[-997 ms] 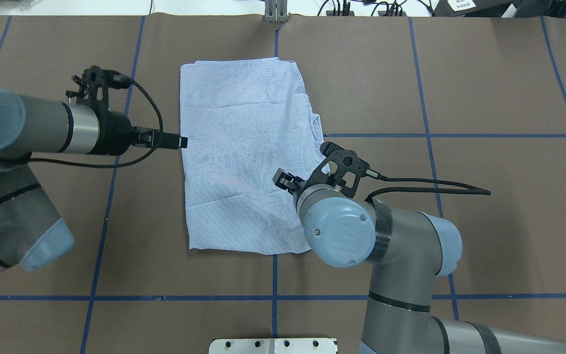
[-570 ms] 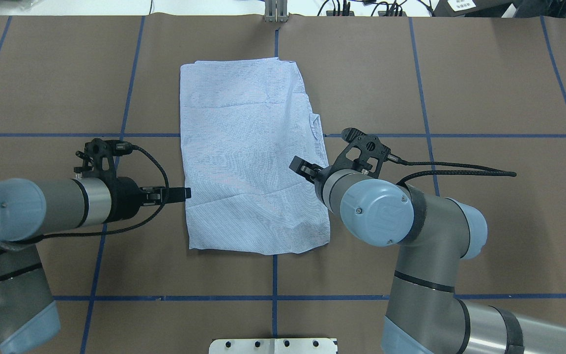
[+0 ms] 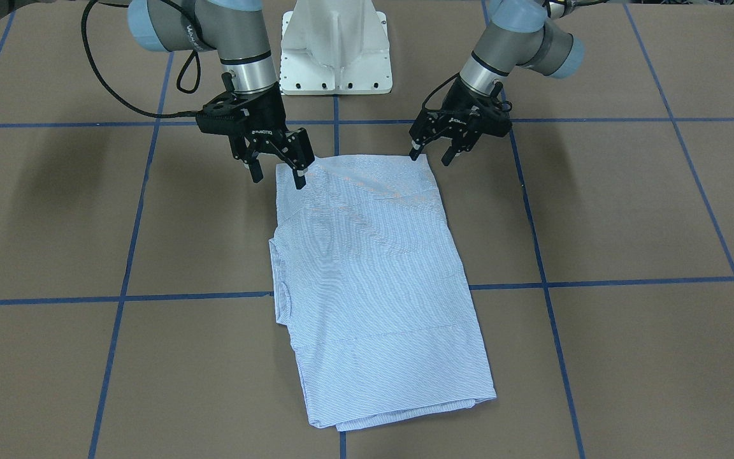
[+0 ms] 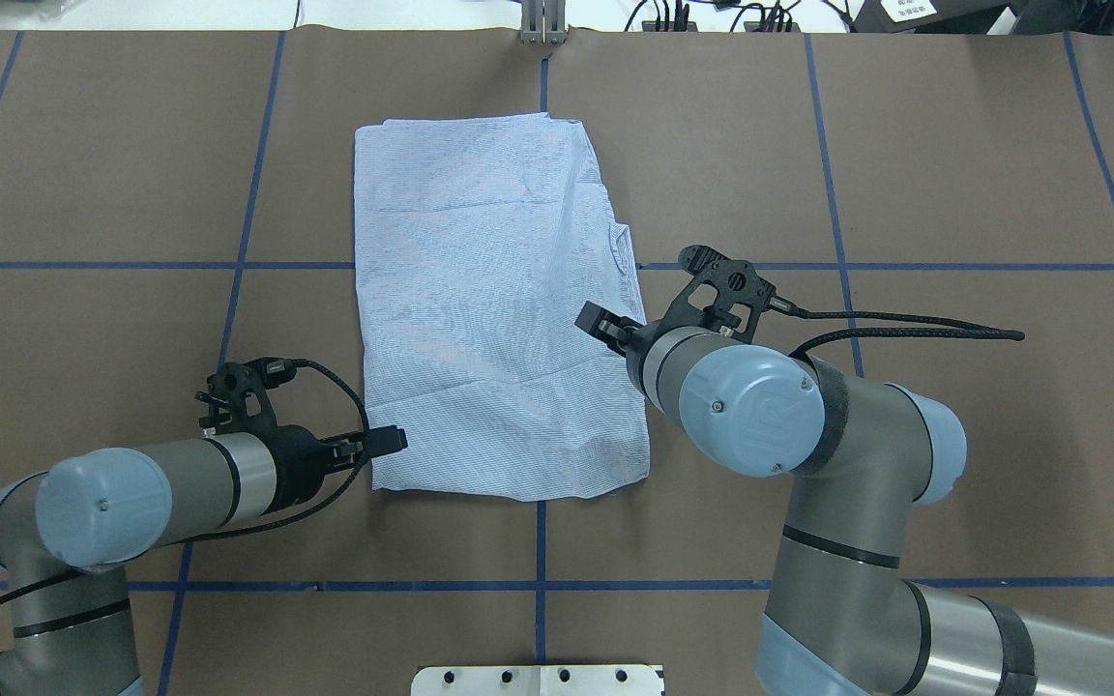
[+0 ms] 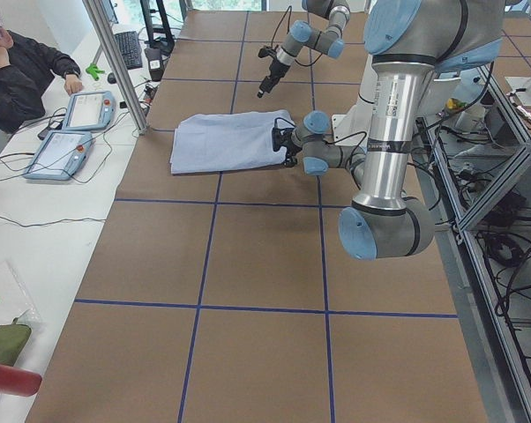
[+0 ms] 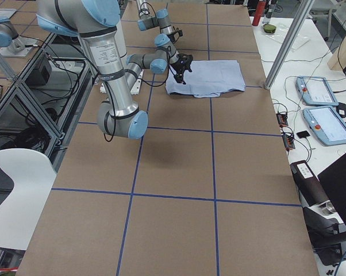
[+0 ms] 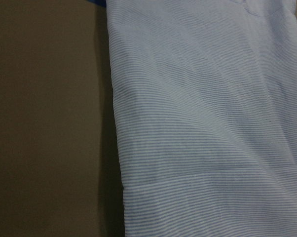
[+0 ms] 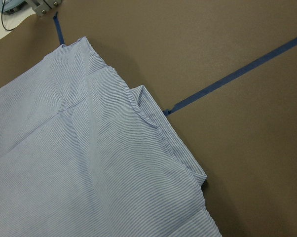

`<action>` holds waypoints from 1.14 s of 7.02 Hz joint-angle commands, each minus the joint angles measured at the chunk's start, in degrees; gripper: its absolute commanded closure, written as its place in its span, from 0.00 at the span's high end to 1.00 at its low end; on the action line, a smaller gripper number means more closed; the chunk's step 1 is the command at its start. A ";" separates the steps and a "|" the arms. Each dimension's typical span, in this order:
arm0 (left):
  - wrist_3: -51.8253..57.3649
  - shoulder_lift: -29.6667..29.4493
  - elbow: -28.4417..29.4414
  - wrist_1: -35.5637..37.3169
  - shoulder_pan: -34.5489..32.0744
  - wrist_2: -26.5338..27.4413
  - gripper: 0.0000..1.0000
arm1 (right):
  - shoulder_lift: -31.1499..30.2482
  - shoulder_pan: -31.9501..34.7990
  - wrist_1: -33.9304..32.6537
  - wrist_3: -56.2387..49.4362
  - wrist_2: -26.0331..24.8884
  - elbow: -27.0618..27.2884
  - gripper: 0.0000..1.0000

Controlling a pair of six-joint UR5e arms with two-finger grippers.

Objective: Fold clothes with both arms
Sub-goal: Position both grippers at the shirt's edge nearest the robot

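The clothes are one light-blue striped shirt folded into a long rectangle, lying flat on the brown table. My left gripper is open just above the shirt's corner nearest the robot on my left side; the overhead view shows it beside that corner. My right gripper is open above the shirt's right side, well up from the near corner, one fingertip over the cloth edge. Neither holds anything. The left wrist view shows the shirt's edge, the right wrist view a folded edge.
Blue tape lines grid the brown table. The white pedestal base stands behind the shirt's near edge. A person sits at a side table with tablets beyond a metal post.
My left arm has swept back along the shirt's left edge, from its middle to the near corner. My right gripper shifted right off the shirt's middle, then held almost still.
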 commanded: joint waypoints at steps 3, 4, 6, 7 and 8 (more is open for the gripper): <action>-1.58 -2.61 3.60 -0.02 1.07 1.57 0.79 | -0.01 -0.07 0.01 0.00 0.00 0.18 1.00; -1.58 -2.87 3.60 -0.02 1.86 1.57 0.76 | -0.09 -0.07 0.01 0.00 0.00 0.09 1.00; -1.58 -3.05 3.60 0.07 3.18 1.66 0.67 | -0.01 -0.07 0.01 0.00 0.00 0.18 1.00; -1.58 -3.05 3.51 -0.02 3.18 1.66 0.54 | -0.01 -0.16 0.01 0.00 0.00 0.18 1.00; -1.49 -3.05 3.16 0.07 3.18 1.66 0.12 | -0.09 -0.24 0.01 0.08 -0.08 0.09 1.00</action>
